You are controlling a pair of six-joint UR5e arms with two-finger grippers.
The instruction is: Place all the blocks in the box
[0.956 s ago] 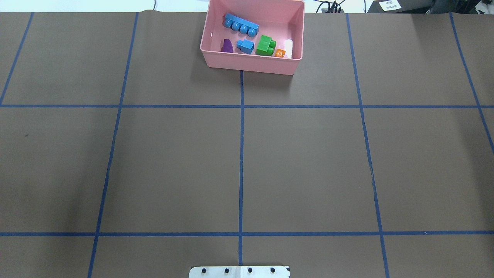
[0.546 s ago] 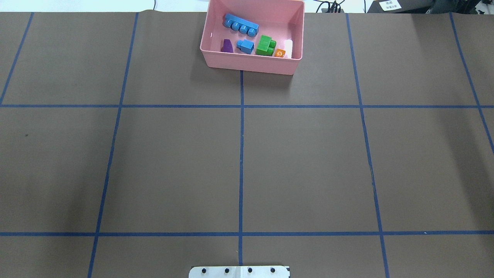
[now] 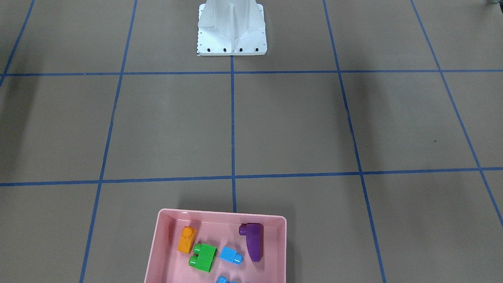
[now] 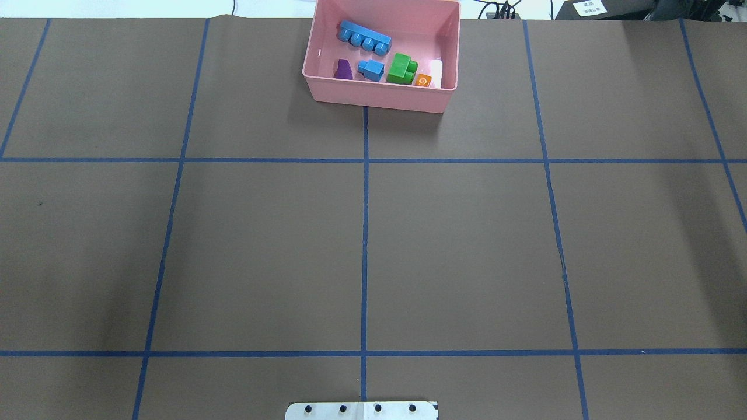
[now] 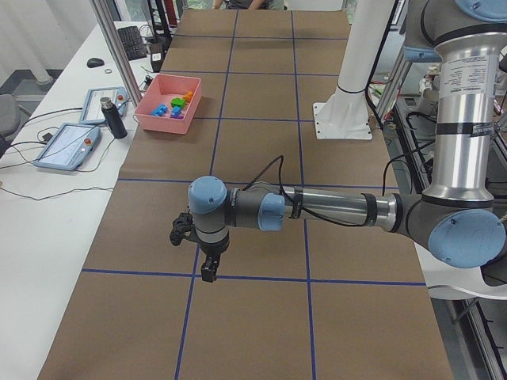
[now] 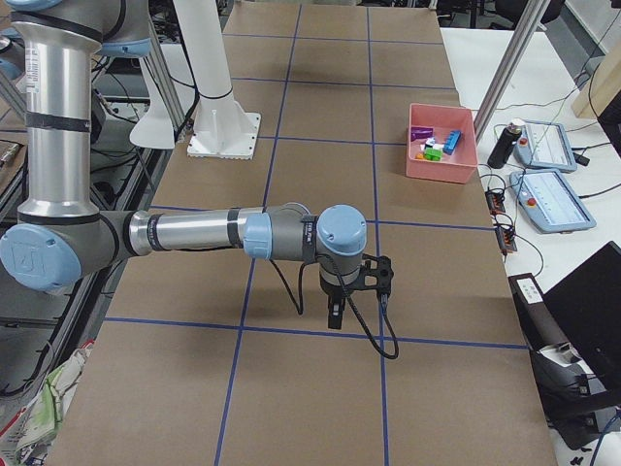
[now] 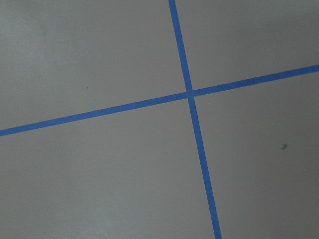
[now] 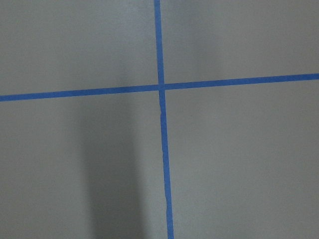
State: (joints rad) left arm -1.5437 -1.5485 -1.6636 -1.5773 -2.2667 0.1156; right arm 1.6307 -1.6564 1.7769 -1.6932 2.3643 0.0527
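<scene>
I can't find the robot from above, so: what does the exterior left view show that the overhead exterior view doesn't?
Only exterior left: the left arm with the left gripper pointing down, two tablets and a dark bottle. Only overhead: a white label past the far edge. Both: the pink box holding the blocks, and the white base.

1. Open brown table (image 4: pixel 467 251) stretches between the white robot base (image 4: pixel 362 410) and the pink box (image 4: pixel 379 99).
2. Inside the box, blocks (image 4: pixel 401 69) crowd the wall nearest the robot; its far-right corner floor lies bare.
3. A dark bottle (image 5: pixel 113 119) stands beside the box.
</scene>
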